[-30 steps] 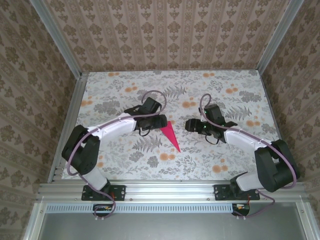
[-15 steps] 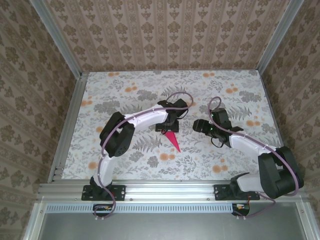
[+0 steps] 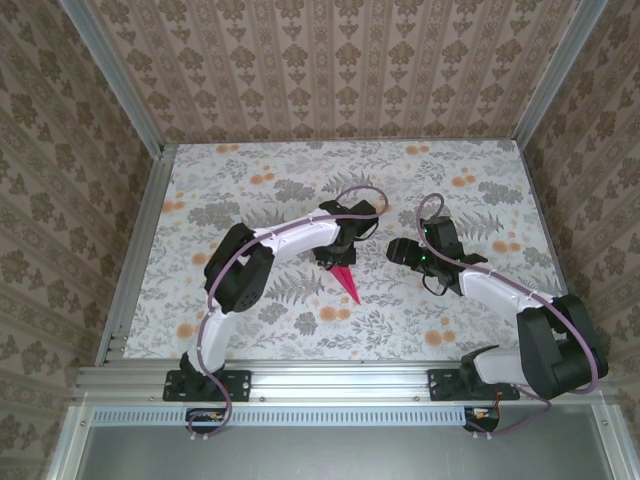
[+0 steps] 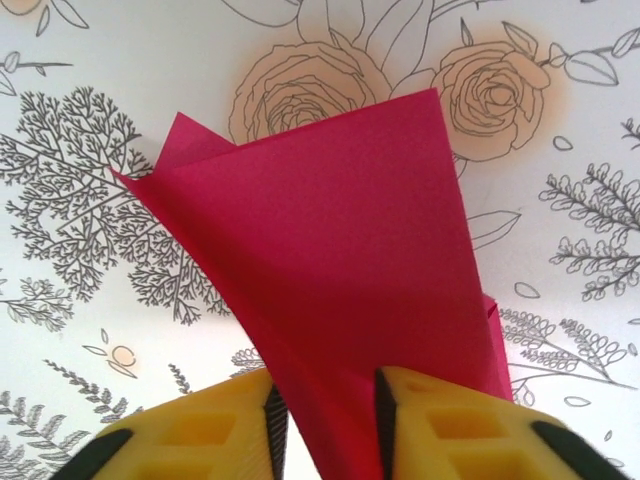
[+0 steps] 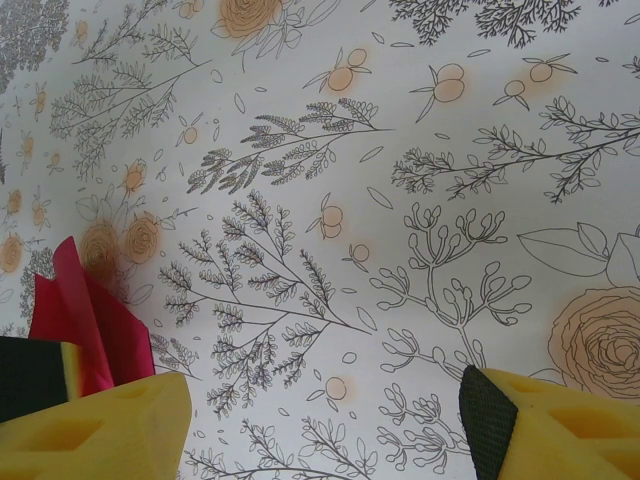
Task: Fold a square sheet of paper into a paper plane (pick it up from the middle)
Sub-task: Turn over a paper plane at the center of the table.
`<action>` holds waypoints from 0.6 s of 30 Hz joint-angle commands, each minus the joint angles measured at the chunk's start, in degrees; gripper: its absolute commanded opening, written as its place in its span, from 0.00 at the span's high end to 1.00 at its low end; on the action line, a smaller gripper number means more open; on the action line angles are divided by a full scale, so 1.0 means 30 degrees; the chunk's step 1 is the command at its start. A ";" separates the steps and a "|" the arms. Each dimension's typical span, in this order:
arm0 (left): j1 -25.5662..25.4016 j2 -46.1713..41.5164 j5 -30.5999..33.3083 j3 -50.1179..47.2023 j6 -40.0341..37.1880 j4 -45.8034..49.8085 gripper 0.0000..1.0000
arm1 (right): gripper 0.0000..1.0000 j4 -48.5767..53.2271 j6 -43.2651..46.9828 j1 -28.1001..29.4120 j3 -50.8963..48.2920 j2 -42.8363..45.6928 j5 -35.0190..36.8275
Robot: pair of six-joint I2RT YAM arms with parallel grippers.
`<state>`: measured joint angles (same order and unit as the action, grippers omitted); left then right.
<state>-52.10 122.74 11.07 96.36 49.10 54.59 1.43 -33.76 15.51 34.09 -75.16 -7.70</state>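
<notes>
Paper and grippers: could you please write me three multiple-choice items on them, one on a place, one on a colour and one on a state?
1. Where is the paper?
A. between the left gripper's jaws
B. between the right gripper's jaws
C. lying apart from both grippers

2. What colour is the paper?
A. white
B. magenta-red
C. blue

3. How do the right gripper's jaws stand?
A. shut on the paper
B. shut on nothing
C. open, nothing between them

Answers:
1 A, the left wrist view has the paper between the left fingers.
2 B, it is magenta-red in every view.
3 C, the right wrist view has the right fingers wide apart over bare tablecloth.
</notes>
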 commanded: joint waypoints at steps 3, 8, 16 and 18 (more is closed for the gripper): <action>-0.0095 -0.1785 0.0578 -0.0950 0.0657 -0.0096 0.85 | 0.26 -0.0264 -0.0408 -0.0129 -0.0228 -0.0186 0.0367; -0.0084 -0.3439 0.0778 -0.2090 0.0560 -0.1376 1.00 | 0.26 -0.0579 -0.0526 -0.0128 -0.0375 -0.0198 0.0210; 0.0182 -0.6480 -0.0499 -0.4141 -0.1486 -0.4959 1.00 | 0.26 -0.1536 -0.0671 -0.0107 -0.0860 0.0203 -0.0217; 0.0456 -0.7279 -0.1387 -0.5196 -0.1736 -0.6604 1.00 | 0.26 -0.1819 -0.0653 -0.0114 -0.1012 0.0386 -0.0317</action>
<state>-51.70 104.14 10.15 83.83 47.03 41.65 -1.76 -34.96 15.51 32.12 -75.26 -7.81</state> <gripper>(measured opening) 0.051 0.743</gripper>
